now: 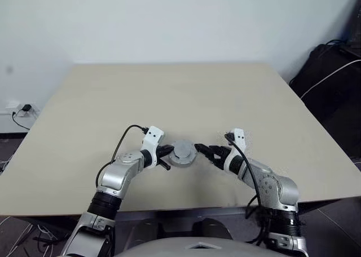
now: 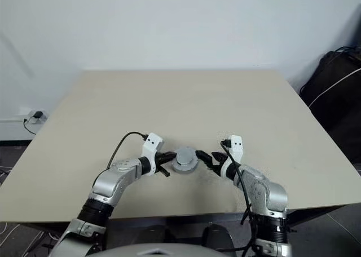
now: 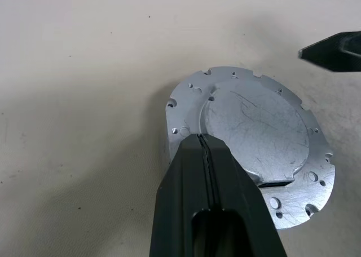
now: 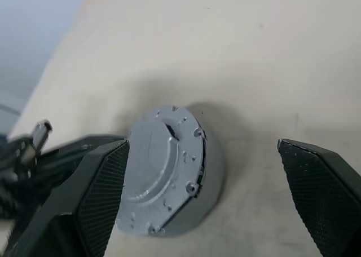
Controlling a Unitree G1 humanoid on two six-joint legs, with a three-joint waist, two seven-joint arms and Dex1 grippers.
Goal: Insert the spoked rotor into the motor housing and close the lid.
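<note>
Here the lid (image 3: 256, 136) sits smooth face up on the housing (image 4: 206, 192), midway between both grippers. The left gripper (image 3: 204, 141), jaws pressed together, touches its rim; the right gripper (image 4: 206, 167) is spread wide, apart.

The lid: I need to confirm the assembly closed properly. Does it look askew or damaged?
The lid lies flat, smooth silver face up, with light scratches on that face. Nothing looks askew. The left end effector, shut, rests at its rim.
</note>
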